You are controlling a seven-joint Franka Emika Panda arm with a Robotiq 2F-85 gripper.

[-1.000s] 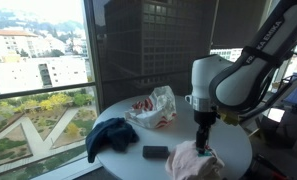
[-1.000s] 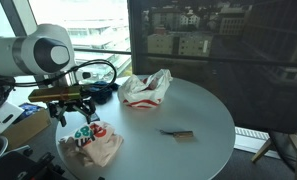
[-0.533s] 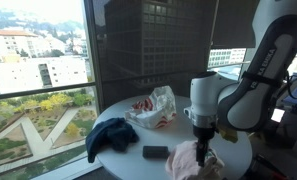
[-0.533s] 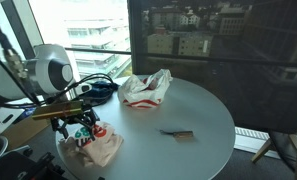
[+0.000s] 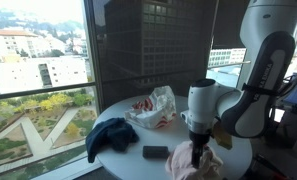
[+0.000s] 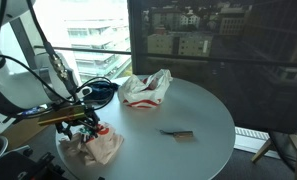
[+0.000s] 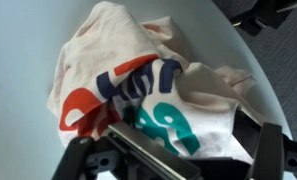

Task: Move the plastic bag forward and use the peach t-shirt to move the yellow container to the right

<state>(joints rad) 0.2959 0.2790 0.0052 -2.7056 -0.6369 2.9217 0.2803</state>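
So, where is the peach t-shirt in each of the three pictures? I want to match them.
Exterior view: the t-shirt is at the bottom, right of centre, under the arm.
Exterior view: the t-shirt is at lower left, near the table's edge.
Wrist view: the t-shirt fills the middle, print facing up.
Landmark: the plastic bag lies beyond the t-shirt in both exterior views; the wrist view does not show it.

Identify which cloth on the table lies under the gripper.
The peach t-shirt, printed red and teal, under the gripper; the dark blue cloth lies apart.
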